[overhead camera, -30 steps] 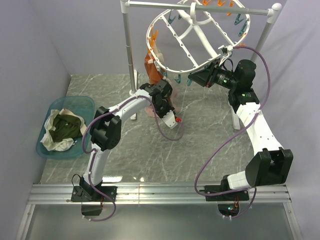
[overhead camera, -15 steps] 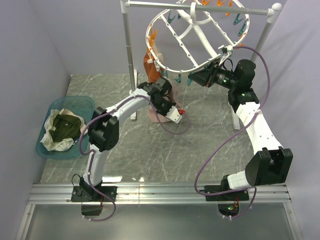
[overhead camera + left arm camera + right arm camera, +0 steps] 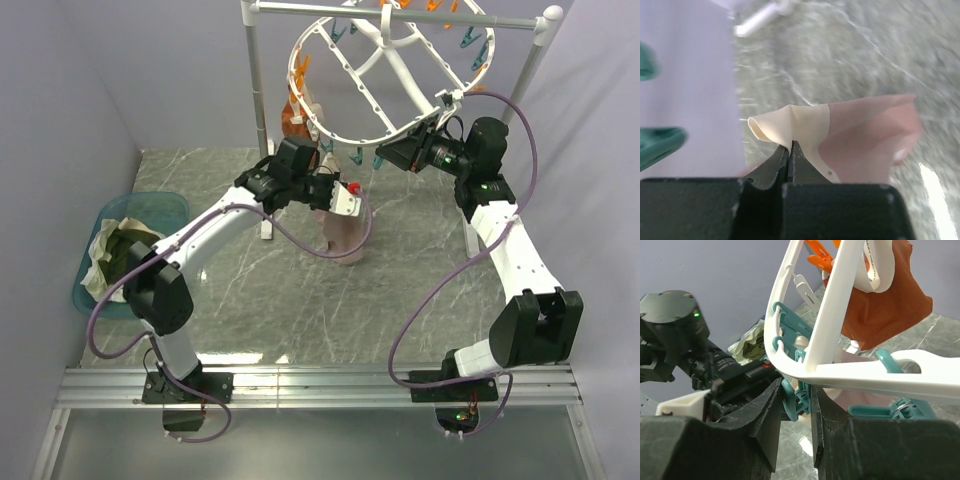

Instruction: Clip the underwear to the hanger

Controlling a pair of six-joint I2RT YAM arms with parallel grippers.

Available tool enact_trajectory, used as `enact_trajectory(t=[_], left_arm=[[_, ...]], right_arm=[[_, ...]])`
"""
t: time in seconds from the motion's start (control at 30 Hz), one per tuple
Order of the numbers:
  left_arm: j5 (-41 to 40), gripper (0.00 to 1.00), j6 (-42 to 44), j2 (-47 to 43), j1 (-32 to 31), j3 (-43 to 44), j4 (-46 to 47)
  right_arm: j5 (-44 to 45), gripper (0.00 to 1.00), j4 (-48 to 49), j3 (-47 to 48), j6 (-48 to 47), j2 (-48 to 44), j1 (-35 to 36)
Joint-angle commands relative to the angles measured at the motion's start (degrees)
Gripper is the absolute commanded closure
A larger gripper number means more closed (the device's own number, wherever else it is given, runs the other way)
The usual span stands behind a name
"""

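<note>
The white oval hanger (image 3: 385,75) hangs tilted from the rail, with orange and teal pegs round its rim. My left gripper (image 3: 322,192) is shut on the pale waistband edge of the pinkish-beige underwear (image 3: 345,235). It holds the underwear in the air just below the hanger's near-left rim, and the cloth dangles toward the table. In the left wrist view the jaws (image 3: 790,146) pinch a cream fold of the underwear (image 3: 865,135). My right gripper (image 3: 392,155) is at the near rim, its fingers closed on a teal peg (image 3: 796,397) under the hanger's rim (image 3: 880,372).
A rust-orange garment (image 3: 297,115) hangs clipped at the hanger's left side. The white pole stand (image 3: 262,100) is behind the left arm, with its other post (image 3: 520,75) at the right. A teal basin (image 3: 95,290) holding olive-green cloth (image 3: 130,250) sits at the table's left.
My left arm has lifted the underwear off the table and risen almost straight up toward the hanger's near-left rim. The right gripper has stayed on the peg.
</note>
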Motion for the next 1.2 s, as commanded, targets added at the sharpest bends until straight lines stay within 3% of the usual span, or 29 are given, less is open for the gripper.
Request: enact_trajectory(t=[0.0,0.17,0.33,0.63,1.17], left_arm=[[-1.18,1.00,-8.97,-4.27,0.01,-5.06,14.96],[-10.48,1.00,-6.43,-7.97,-2.18,-13.86,27.87],[-12.70,0.99,1.80,-10.43,-3.50,-19.40,32.92],[-17.44,0.99,2.34,-9.12,-5.35,-19.58,42.57],[-16.74,1.00,8.77,-5.60,-6.58,-15.89,40.83]], right_arm=[[-0.01,1.00,-1.40,2.65,0.75,0.51,0.12],[-0.27,1.00,-2.98,3.71,-0.04,1.39,0.03],[-0.62,1.00,-4.74,4.50,-1.01,2.09,0.03],[0.16,1.00,-5.71,4.77,-1.98,2.36,0.03],[1.57,1.00,-4.65,3.62,-3.82,1.48,0.30]])
